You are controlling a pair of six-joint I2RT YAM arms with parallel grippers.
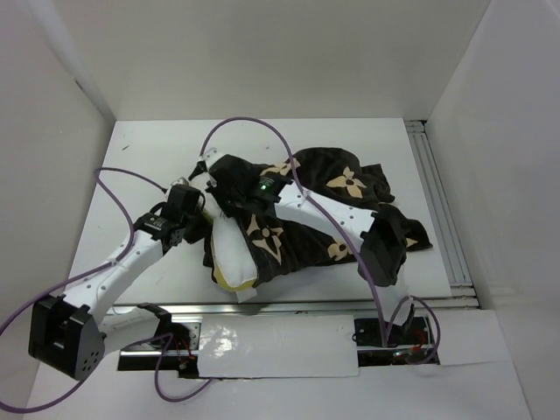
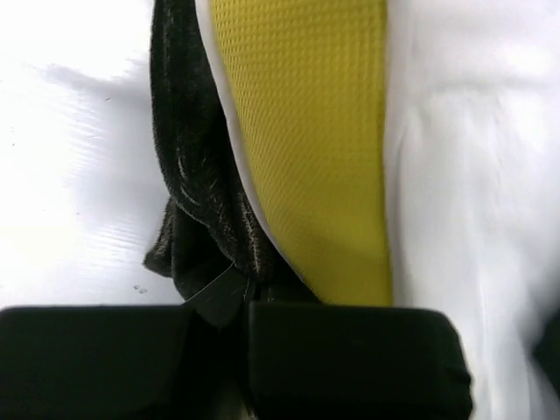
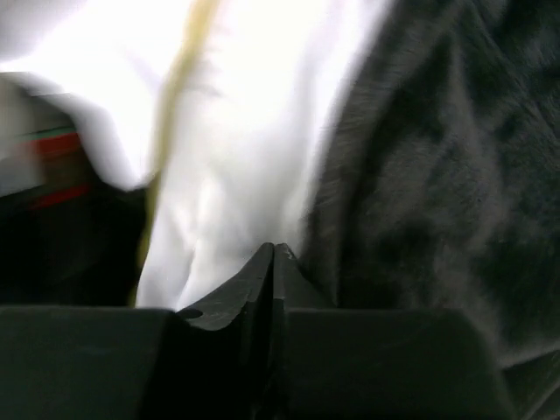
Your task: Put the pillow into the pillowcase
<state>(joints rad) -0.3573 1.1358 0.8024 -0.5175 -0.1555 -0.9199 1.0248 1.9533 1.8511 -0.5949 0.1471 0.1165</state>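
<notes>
The dark brown pillowcase (image 1: 350, 188) with tan flower motifs lies crumpled mid-table. The white pillow (image 1: 229, 258) with its yellow trim sticks out of the pillowcase's near-left end. My left gripper (image 1: 203, 226) is at that left edge, shut on a fold of the pillowcase (image 2: 188, 175) beside the yellow trim (image 2: 306, 131) and the white pillow (image 2: 464, 175). My right gripper (image 1: 224, 206) reaches across from the right. Its jaws are shut, tips together (image 3: 276, 252), against the line where the pillow (image 3: 245, 131) meets the pillowcase (image 3: 437, 175). Nothing shows between them.
White walls enclose the table on three sides. An aluminium rail (image 1: 437, 192) runs along the right side. A glossy white sheet (image 1: 262, 346) covers the near edge between the arm bases. Purple cables (image 1: 254, 122) loop above the arms.
</notes>
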